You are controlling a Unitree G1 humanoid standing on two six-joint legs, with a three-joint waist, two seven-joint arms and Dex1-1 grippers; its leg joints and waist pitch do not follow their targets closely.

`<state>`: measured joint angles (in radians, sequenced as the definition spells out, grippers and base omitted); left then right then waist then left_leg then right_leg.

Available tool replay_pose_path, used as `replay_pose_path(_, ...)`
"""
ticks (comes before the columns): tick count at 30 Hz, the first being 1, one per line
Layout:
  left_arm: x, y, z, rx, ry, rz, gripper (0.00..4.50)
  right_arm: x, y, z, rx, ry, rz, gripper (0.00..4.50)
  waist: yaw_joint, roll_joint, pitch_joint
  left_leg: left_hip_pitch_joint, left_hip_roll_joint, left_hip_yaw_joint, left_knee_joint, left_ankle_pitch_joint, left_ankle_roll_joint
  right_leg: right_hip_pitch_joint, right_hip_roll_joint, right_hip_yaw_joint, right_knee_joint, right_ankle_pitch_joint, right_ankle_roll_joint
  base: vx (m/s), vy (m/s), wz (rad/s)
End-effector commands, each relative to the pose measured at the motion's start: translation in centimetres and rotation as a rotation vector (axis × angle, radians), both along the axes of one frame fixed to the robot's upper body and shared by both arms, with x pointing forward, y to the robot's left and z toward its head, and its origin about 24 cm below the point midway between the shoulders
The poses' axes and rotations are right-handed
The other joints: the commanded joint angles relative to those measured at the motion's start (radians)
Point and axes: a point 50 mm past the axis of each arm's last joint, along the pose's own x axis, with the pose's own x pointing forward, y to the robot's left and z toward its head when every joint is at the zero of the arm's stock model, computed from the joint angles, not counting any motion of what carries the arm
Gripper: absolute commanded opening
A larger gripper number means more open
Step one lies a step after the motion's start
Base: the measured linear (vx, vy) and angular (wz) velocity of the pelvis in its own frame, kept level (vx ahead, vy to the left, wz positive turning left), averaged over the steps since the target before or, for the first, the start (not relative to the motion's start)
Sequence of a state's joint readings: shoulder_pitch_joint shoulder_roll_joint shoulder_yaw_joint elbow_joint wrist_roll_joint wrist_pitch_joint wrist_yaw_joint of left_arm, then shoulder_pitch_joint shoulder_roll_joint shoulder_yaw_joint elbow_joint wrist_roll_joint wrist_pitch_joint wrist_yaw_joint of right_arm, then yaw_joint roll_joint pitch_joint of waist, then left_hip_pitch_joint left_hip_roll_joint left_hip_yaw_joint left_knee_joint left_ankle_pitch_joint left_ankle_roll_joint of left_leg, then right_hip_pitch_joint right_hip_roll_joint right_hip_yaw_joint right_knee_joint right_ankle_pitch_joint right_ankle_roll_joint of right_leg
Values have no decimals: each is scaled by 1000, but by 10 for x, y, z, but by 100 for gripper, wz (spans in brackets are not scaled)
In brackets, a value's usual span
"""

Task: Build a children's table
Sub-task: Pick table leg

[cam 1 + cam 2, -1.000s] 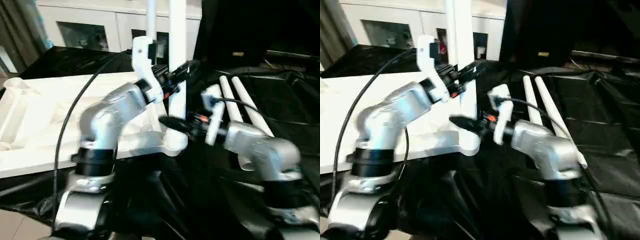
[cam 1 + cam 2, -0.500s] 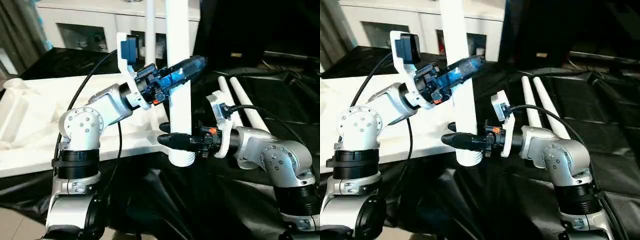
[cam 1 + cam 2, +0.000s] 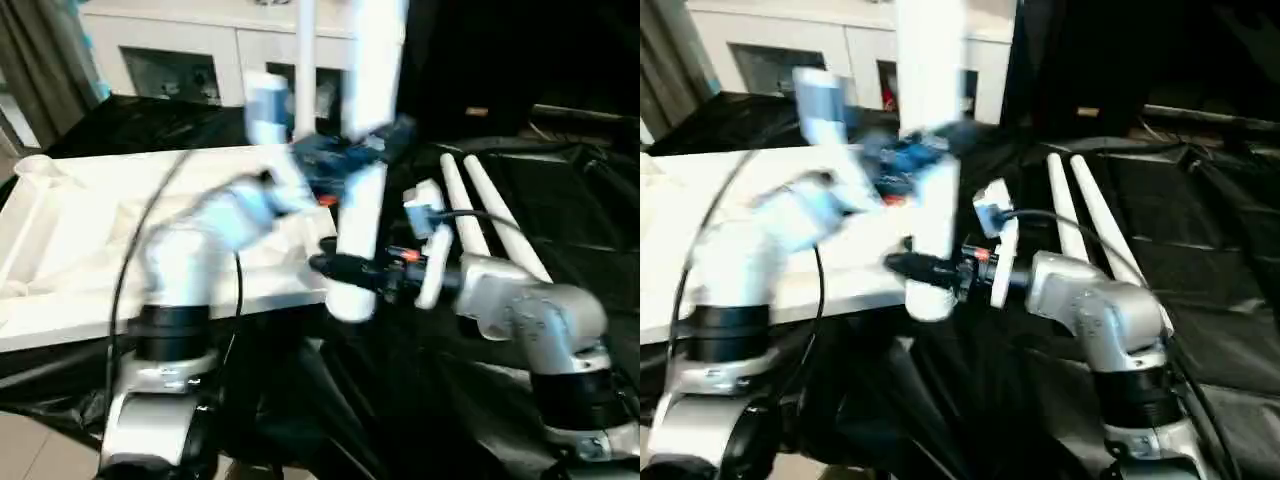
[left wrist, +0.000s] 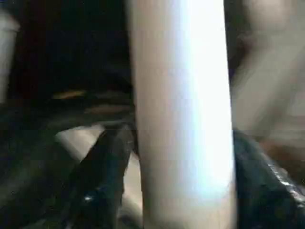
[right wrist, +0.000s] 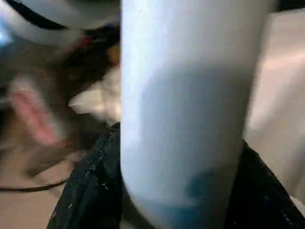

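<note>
The children's table top (image 3: 90, 220) lies upside down on the left, its rimmed underside facing up. A white table leg (image 3: 362, 210) stands almost upright just past the top's near right corner, leaning slightly right. Its thick lower end hangs free above the black cloth. My right gripper (image 3: 340, 268) is shut on that lower part, and black fingers (image 5: 90, 191) press on both sides of the leg (image 5: 181, 109). My left gripper (image 3: 360, 150) is higher up at the same leg (image 4: 181, 109), blurred by motion.
Two loose white legs (image 3: 500, 215) lie side by side on the black cloth to the right. Another leg (image 3: 304, 70) stands upright behind the held one. A white cabinet with glass doors (image 3: 180, 50) is at the back.
The held leg's upper part has tipped a little to the right. My left arm is in motion and now blurred. My right gripper has stayed on the leg's lower end.
</note>
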<state>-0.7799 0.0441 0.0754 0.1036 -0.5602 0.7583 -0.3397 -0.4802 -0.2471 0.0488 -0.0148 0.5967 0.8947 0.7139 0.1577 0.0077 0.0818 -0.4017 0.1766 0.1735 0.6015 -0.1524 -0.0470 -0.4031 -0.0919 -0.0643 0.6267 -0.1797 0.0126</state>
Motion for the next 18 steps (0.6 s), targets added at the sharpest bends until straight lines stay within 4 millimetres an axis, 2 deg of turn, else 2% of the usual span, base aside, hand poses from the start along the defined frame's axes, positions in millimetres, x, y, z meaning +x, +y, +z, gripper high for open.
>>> replay_pose_path(1,7,6,-15,79,59,140,241,3,9,19,7,-88,10,203,-4,2,-89,23,41,-26,-80,-260,-78,47,-57,40,-88,-278,-95,0,0,0)
replay_pose_path(2,6,4,-14,56,61,141,261,3,12,20,-1,-96,4,202,-4,5,-93,22,41,-24,-75,-240,-73,47,-56,39,-84,-243,-114,0,0,0)
replay_pose_path(3,5,2,-13,44,60,138,261,3,14,20,-6,-102,1,202,-6,3,-93,20,41,-22,-73,-229,-69,48,-56,39,-82,-218,-128,0,0,0)
replay_pose_path(4,5,1,-13,37,58,139,218,4,15,21,-8,-105,-2,201,-8,5,-93,18,40,-24,-74,-219,-62,50,-53,38,-79,-184,-143,0,0,0)
replay_pose_path(5,5,0,-12,35,57,143,204,4,17,21,-14,-111,-4,201,-12,5,-94,18,40,-23,-73,-216,-56,51,-52,37,-77,-167,-150,0,0,0)
replay_pose_path(8,7,-2,-10,31,55,180,217,5,18,23,-28,-125,-18,201,-13,8,-96,21,40,-22,-71,-210,-48,52,-53,37,-76,-147,-174,0,0,0)
replay_pose_path(10,8,-2,-8,33,45,193,189,6,18,24,-37,-143,-19,200,-13,8,-95,22,41,-21,-71,-224,-45,51,-52,38,-77,-150,-174,0,0,0)
replay_pose_path(12,6,-3,-7,31,29,172,192,5,18,25,-29,-171,-12,200,-11,6,-96,22,41,-20,-71,-227,-45,52,-55,37,-78,-160,-174,0,0,0)
replay_pose_path(13,4,-4,-6,23,13,141,191,5,18,25,-5,-174,-9,256,-11,7,-95,23,42,-20,-72,-232,-45,51,-55,38,-79,-166,-176,0,0,0)
replay_pose_path(18,-6,-9,1,-15,-56,-15,185,1,13,25,37,-145,42,304,-13,10,-94,24,43,-20,-73,-247,-39,50,-54,38,-79,-188,-177,0,0,0)
